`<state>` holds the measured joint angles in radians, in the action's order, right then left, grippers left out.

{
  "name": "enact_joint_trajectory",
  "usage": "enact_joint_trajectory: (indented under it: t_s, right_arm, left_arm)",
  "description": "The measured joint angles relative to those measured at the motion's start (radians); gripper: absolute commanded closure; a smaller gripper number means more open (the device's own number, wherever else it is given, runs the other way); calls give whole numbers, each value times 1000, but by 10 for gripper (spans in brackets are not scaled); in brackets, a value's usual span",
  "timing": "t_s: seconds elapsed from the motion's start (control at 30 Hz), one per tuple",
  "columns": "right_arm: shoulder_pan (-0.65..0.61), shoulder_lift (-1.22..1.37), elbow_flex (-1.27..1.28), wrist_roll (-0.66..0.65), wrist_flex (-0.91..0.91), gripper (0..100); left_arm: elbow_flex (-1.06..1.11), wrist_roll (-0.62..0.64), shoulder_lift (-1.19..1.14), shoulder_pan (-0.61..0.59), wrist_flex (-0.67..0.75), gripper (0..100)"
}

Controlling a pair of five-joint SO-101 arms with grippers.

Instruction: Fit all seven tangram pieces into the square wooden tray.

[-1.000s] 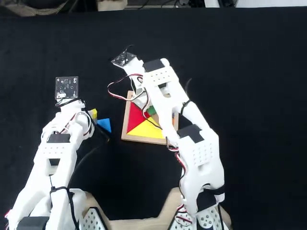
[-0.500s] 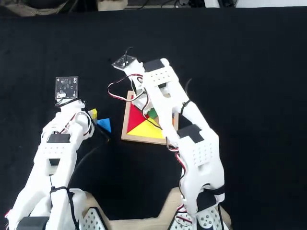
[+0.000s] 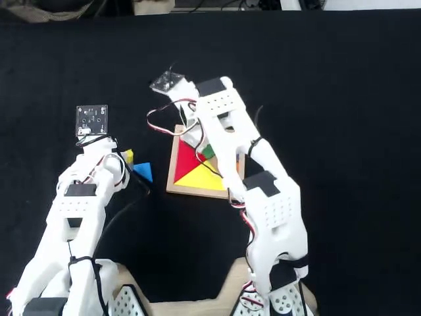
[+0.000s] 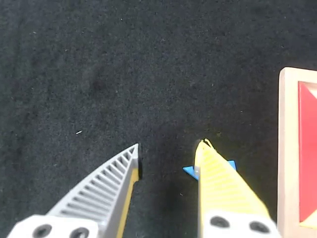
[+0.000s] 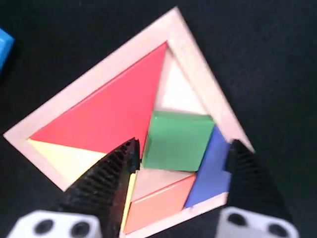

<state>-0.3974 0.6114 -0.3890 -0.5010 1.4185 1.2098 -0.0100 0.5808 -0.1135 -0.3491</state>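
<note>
Tray: the square wooden tray [image 3: 197, 192] lies flat on the black surface [image 3: 342, 118], in the middle, beneath the right arm.
Seated pieces: the big red triangle [image 5: 109, 111] and yellow triangle [image 3: 200, 176] fill its left and near parts. An orange piece [image 5: 158, 201] and a blue parallelogram [image 5: 210, 171] lie along one edge.
Green square: the green square [image 5: 176, 141] rests in the tray among those pieces, touching the red triangle's edge. Bare wood shows on two sides of it, so to my eye it may not be fully home.
Right tool: the right tool [image 5: 182, 148] hangs straight over the green square with its jaws spread to either side, gripping nothing. It looks placed to nudge or re-grip that piece.
Open slot: a triangular gap [image 5: 178, 91] of bare tray floor is left beside the green square, seemingly for a small triangle.
Loose piece: the blue triangle [image 3: 143, 171] lies on the surface just left of the tray, outside it.
Left tool: the left tool [image 4: 170, 146] is low over that spot, jaws apart and empty. Its yellow finger covers most of the blue triangle, likely lined up for a pick.
</note>
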Motion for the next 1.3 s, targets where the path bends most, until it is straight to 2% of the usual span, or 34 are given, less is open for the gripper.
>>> enact_joint_trajectory:
  t_s: [0.2,0.5,1.07,1.3]
  right_arm:
    - [0,0,-94,0,2,990]
    - [0,106,-112,0,-54,979]
    - [11,140,-114,0,-109,981]
    - [18,216,-206,-49,-34,988]
  left_arm:
    - [0,0,0,0,0,812]
    - [0,0,-2,0,0,812]
    - [0,0,-2,0,0,812]
    - [15,0,-2,0,0,812]
